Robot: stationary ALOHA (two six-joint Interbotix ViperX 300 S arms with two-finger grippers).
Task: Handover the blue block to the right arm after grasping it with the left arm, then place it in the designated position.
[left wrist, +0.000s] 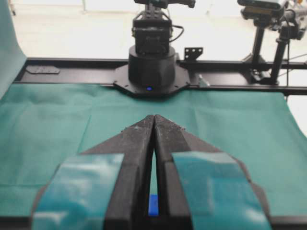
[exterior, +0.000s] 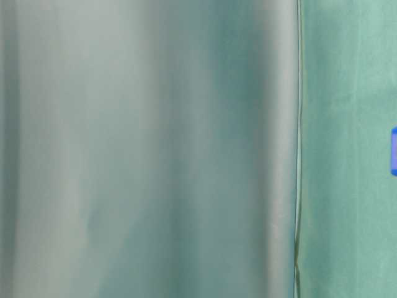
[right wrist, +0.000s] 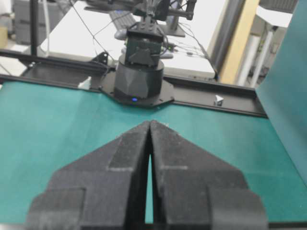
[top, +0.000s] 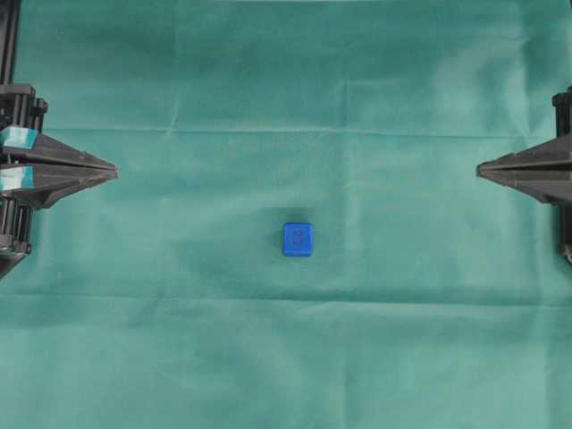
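The blue block [top: 298, 239] is sitting flat on the green cloth [top: 286, 357], near the middle, a cube with no long side to favour. It is lying about midway between the two grippers, well apart from both and a little below the line their tips are sharing. The left gripper [top: 114, 172], teal-taped, is pointing level across at it, jaws pressed together. The right gripper [top: 480, 168] is mirroring it, jaws also pressed together, holding nothing.

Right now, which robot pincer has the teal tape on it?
The left pincer, at the overhead view's left edge. Teal bands wrap its fingers. The right pincer opposite is plain black.
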